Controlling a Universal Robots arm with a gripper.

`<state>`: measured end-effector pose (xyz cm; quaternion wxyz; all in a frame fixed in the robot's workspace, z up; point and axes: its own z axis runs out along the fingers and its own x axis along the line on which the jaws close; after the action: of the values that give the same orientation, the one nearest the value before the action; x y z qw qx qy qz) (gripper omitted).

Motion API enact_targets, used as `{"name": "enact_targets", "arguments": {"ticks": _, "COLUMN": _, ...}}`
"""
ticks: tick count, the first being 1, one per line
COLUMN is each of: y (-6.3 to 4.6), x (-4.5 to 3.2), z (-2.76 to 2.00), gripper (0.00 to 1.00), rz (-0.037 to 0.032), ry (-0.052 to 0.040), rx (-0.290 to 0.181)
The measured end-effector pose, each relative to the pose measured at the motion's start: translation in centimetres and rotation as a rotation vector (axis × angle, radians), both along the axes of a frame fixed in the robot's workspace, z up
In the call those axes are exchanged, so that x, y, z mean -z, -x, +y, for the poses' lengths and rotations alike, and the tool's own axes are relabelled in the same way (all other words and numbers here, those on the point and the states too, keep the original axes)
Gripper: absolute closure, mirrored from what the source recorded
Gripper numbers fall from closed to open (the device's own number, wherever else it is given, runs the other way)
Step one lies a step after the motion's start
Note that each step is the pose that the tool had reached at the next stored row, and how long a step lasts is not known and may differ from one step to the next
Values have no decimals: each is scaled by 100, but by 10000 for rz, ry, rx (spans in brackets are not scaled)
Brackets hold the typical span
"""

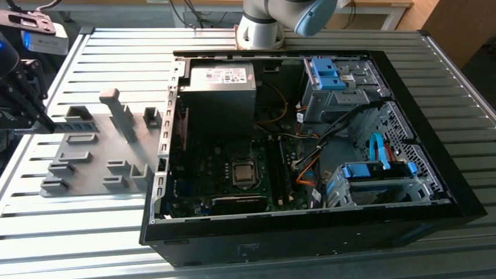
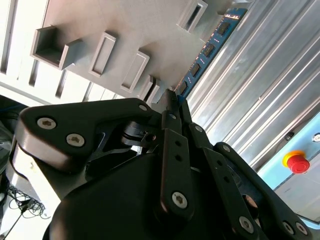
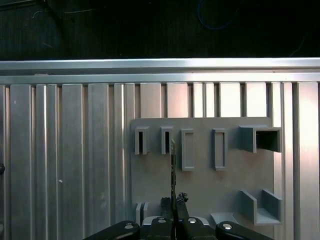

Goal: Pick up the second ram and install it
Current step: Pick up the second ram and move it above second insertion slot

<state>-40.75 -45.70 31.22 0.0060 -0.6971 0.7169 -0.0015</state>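
The second ram [image 2: 207, 47], a thin blue-green stick with a row of black chips, juts out from between my black fingers. My gripper [image 2: 172, 100] is shut on one end of it. In the first wrist view the ram [image 3: 173, 165] shows edge-on as a thin line rising from the gripper [image 3: 173, 200], above the grey slotted holder plate [image 3: 200, 190]. In the exterior view the arm's black wrist end [image 1: 20, 96] hangs at the far left, beside the holder plate [image 1: 85, 157]. The open computer case [image 1: 434, 174] with its motherboard [image 1: 232, 168] lies to the exterior view's right of the plate.
Everything rests on a slatted aluminium table [image 1: 93, 52]. The holder plate carries raised grey blocks and a tall post [image 1: 116, 113]. Inside the case are a power supply [image 1: 220, 81], blue drive brackets [image 1: 326, 72] and loose cables. A red stop button [image 2: 298, 162] lies beyond the table edge.
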Motion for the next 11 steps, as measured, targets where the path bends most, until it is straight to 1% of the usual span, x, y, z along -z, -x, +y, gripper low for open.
{"name": "enact_targets", "arguments": {"ticks": 11, "y": 0, "x": -72, "z": 0, "gripper": 86, "rz": 0, "ry": 0, "rx": 0}}
